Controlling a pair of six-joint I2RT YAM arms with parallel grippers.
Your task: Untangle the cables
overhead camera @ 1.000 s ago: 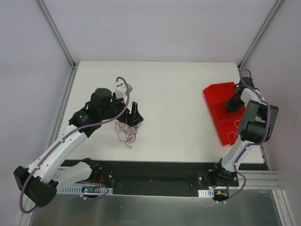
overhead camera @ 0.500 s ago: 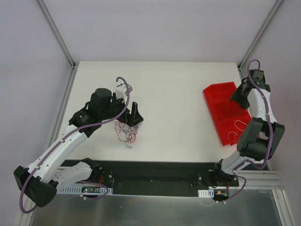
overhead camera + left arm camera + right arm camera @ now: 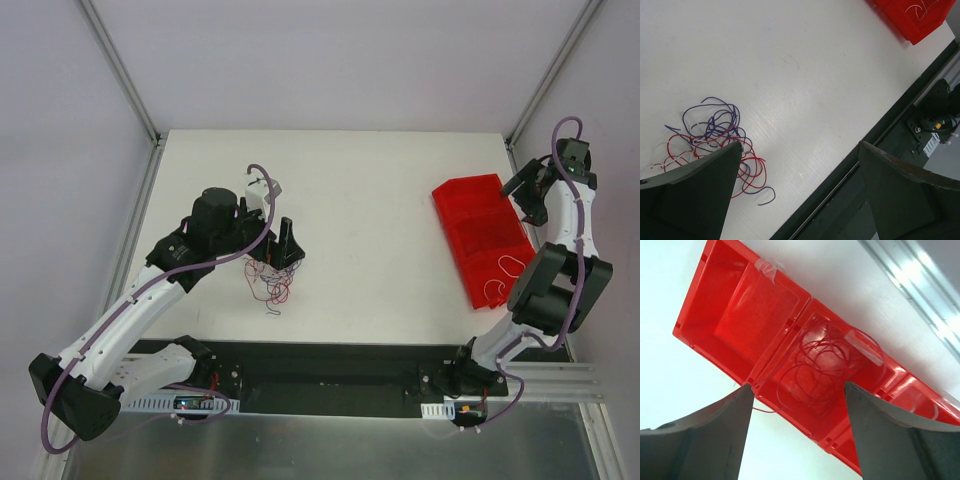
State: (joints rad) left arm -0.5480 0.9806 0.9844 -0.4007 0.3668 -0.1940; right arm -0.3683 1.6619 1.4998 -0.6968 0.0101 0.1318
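Observation:
A loose tangle of red and purple cables (image 3: 268, 281) lies on the white table at the front left. My left gripper (image 3: 287, 251) hangs open high above it. In the left wrist view the tangle (image 3: 715, 132) lies beside the left finger, and nothing is between the jaws of the gripper (image 3: 799, 150). Thin red cables (image 3: 822, 365) lie coiled in the middle compartment of the red bin (image 3: 752, 310). One strand (image 3: 765, 409) trails over the bin's wall onto the table. My right gripper (image 3: 797, 386) is open and empty above the bin, at its far right edge (image 3: 528, 195).
The red bin (image 3: 480, 235) has three compartments, and a pale strand (image 3: 510, 263) lies in the nearest one. A black rail (image 3: 330, 365) runs along the table's near edge. Aluminium frame posts and grey walls close in both sides; the right arm is close to the right wall.
My right gripper has opened and moved up and to the right, away from the bin's middle. Red cables now lie loose in the bin. The left arm has not moved.

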